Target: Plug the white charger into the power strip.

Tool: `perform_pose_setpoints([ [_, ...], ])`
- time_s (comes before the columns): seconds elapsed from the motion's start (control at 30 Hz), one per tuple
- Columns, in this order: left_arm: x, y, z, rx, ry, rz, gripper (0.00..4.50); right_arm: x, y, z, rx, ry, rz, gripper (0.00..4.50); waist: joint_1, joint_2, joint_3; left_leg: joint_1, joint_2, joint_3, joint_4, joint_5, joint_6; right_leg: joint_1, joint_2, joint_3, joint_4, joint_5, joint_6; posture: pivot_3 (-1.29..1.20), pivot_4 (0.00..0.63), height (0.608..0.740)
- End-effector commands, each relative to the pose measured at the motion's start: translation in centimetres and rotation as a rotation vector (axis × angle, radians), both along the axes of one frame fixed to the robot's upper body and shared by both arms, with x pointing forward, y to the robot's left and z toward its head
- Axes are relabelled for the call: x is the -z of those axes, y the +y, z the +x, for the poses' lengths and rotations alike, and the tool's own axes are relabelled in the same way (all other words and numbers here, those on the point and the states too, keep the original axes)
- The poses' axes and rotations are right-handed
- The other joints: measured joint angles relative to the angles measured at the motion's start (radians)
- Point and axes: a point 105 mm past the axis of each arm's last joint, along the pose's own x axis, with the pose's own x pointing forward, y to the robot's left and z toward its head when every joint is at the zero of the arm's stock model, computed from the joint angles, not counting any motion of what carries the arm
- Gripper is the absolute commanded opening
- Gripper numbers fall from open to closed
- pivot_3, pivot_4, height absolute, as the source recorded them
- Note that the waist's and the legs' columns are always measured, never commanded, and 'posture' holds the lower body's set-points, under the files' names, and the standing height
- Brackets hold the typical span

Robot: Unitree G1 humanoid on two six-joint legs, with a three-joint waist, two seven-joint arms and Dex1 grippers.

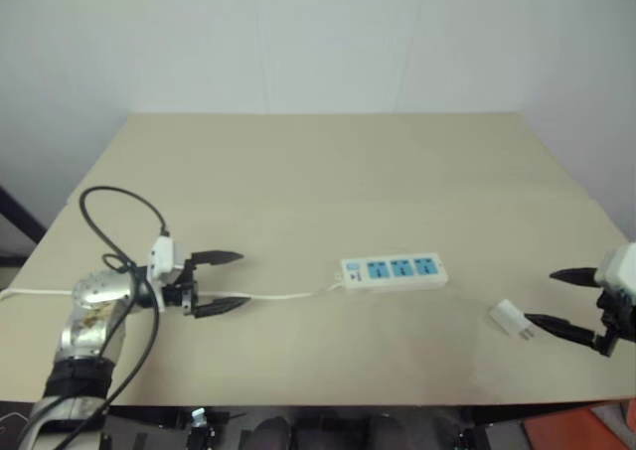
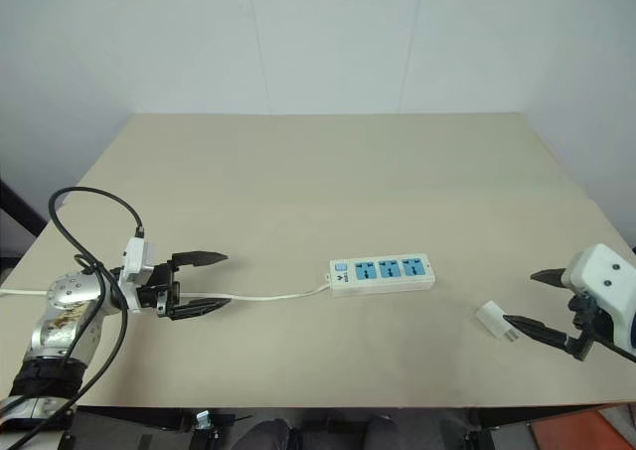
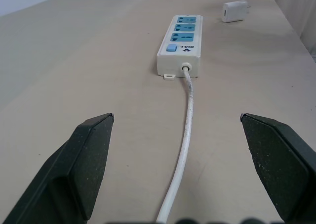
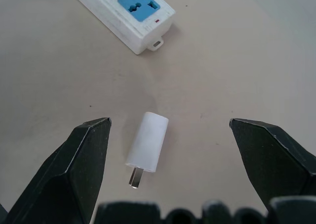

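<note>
Left eye view: one charger (image 1: 511,319), three sockets (image 1: 400,268).

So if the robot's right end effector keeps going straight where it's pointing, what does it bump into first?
Probably the white charger: it lies on the table between the open fingers of the right end effector, just ahead. The power strip is farther along.

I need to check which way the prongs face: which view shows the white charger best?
The right wrist view: the white charger lies large between the open right gripper fingers, prongs toward the camera. The head views show it small beside that gripper; the left wrist view shows it far beyond the power strip.
</note>
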Motion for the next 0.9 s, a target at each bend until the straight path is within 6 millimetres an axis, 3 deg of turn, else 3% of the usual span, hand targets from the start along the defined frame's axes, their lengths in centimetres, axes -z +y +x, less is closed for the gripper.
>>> perform_pose_setpoints([
  [0.03,-0.9,0.8,0.1,-0.015,-0.039,0.012,4.47,-1.2,0.0,-0.2,-0.003,-0.048,-0.012,4.5,0.0,0.0,0.0,0.0,0.0,0.0,0.0,0.0,0.0,0.0,0.0,0.0,0.0,0.0,0.0,0.0,0.15,0.74],
  [0.6,-0.9,0.3,0.4,-0.01,-0.038,-0.007,4.47,-1.1,0.5,-0.4,-0.019,-0.048,0.012,4.5,0.002,0.0,0.0,0.0,0.0,0.0,0.0,0.0,0.0,0.0,0.0,0.0,0.0,0.0,0.0,0.0,0.15,0.74],
  [0.73,-0.5,-1.9,1.2,0.032,-0.037,-0.054,4.47,-1.1,1.0,-0.2,-0.025,-0.064,0.03,4.5,0.004,0.0,0.0,0.0,0.0,0.0,0.0,0.0,0.0,0.0,0.0,0.0,0.0,0.0,0.0,0.0,0.15,0.74],
  [0.9,0.4,-6.8,3.6,0.096,-0.078,-0.122,4.47,-1.3,1.9,0.2,-0.034,-0.097,0.05,4.5,0.011,-0.002,0.001,0.0,-0.001,0.0,0.001,0.0,0.0,0.002,0.0,-0.001,-0.001,0.001,0.001,0.0,0.15,0.74],
])
